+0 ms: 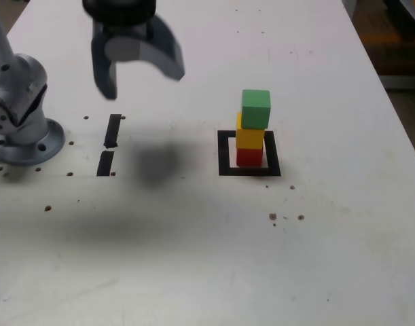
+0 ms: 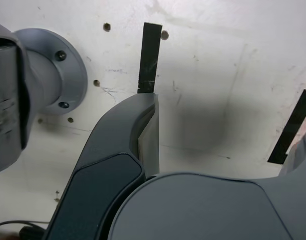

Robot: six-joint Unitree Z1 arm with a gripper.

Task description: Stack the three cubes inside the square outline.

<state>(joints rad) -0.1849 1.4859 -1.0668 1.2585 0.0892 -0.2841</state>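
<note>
Exterior view: gripper [image 1: 143, 76] wide, empty. To its right and below, inside square outline [image 1: 225, 170], our stack: green cube [image 1: 255, 109] over yellow cube [image 1: 249, 138] over red cube [image 1: 249, 157]. Likely light, stiff, easily toppled; we'd grip green cube's opposite side faces, squarely.

Wrist view: fingers spread, nothing between; outline's corner [image 2: 279, 151] beside one fingertip.

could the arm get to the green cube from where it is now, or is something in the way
Probably yes: the end effector is open and holds nothing, and the green cube tops the stack, with nothing seen between them.
</note>
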